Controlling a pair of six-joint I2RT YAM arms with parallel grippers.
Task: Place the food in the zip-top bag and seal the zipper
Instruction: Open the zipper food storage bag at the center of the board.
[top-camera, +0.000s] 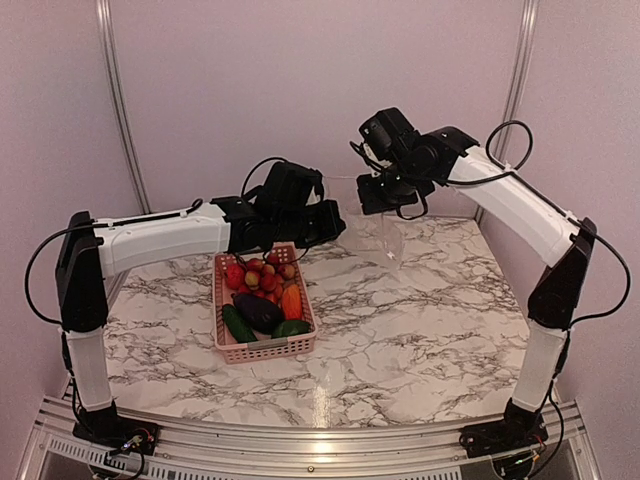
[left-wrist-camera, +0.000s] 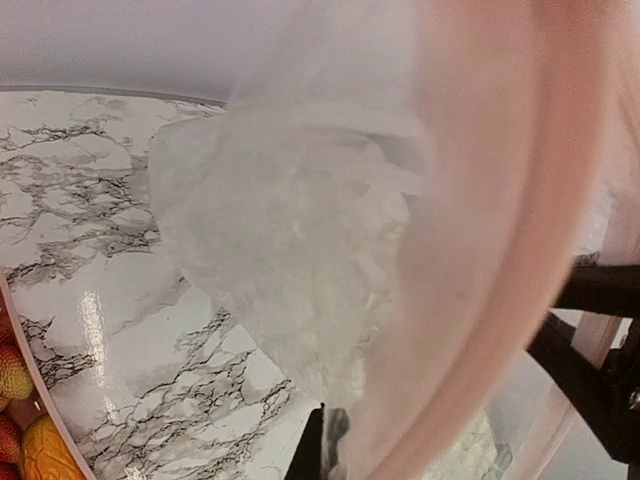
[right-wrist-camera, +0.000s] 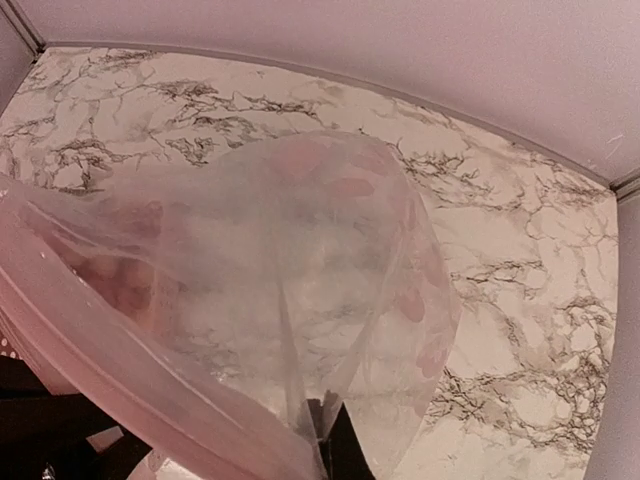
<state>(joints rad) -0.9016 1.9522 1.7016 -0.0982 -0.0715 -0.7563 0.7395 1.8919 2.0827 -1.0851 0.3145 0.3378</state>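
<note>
The clear zip-top bag (top-camera: 368, 215) hangs above the back of the table, stretched between both arms. My left gripper (top-camera: 335, 222) is shut on its left edge; in the left wrist view the fingertips (left-wrist-camera: 318, 455) pinch the crinkly film (left-wrist-camera: 300, 250) beside the blurred pink zipper (left-wrist-camera: 480, 250). My right gripper (top-camera: 383, 195) is shut on the right edge. In the right wrist view that gripper (right-wrist-camera: 332, 440) clamps the film, the bag (right-wrist-camera: 300, 250) billows open and the zipper (right-wrist-camera: 120, 375) runs lower left. The food lies in the basket: eggplant (top-camera: 258, 310), cucumber (top-camera: 238, 323), tomatoes (top-camera: 235, 275).
The pink latticed basket (top-camera: 262, 348) stands left of centre on the marble table (top-camera: 420, 320), just under and in front of the left forearm. Its rim and some fruit (left-wrist-camera: 15, 420) show at the left wrist view's lower left corner. Walls close the back and sides.
</note>
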